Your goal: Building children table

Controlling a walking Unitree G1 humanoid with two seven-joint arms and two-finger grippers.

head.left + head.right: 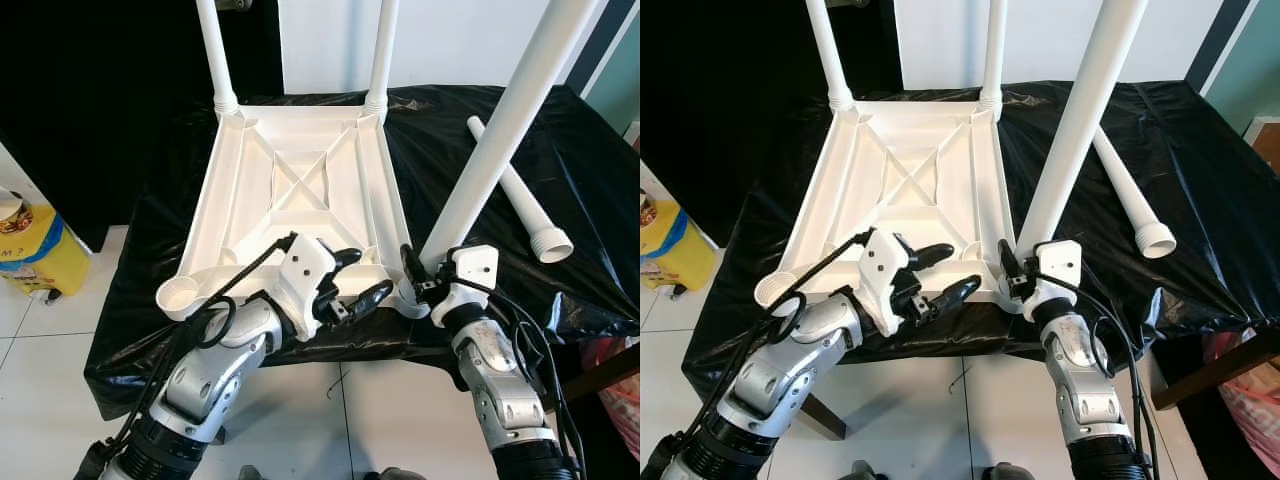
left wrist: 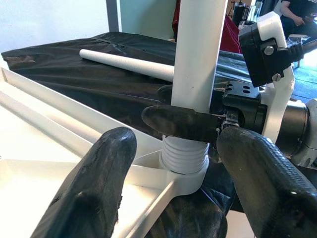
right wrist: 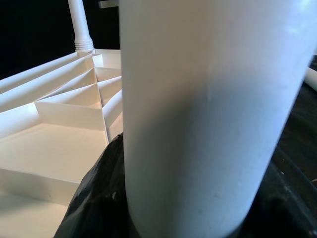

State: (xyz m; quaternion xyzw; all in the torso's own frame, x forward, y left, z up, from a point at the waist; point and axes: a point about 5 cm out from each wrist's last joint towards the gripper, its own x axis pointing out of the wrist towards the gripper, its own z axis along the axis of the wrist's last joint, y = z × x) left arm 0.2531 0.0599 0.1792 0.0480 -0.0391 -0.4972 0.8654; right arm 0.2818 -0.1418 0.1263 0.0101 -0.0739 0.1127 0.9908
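Observation:
A white plastic table top [image 1: 300, 180] lies upside down on a black-covered table. Two white legs [image 1: 213, 50] stand in its far corners. My right gripper [image 1: 420, 275] is shut on the base of a third leg [image 1: 490, 150], which leans to the right. Its threaded end [image 2: 184, 156] sits in the near right corner socket [image 2: 185, 182]. My left gripper [image 1: 365, 275] is open just left of that corner, over the near rim, its fingers [image 2: 99, 188] pointing towards the socket without touching the leg. A fourth leg [image 1: 520, 195] lies loose on the cloth at the right.
The near left corner socket [image 1: 180, 292] is empty. The black cloth [image 1: 560, 270] hangs over the table's front edge onto a white tiled floor. A yellow bag [image 1: 35, 250] stands on the floor at the left, and something pink [image 1: 620, 385] at the lower right.

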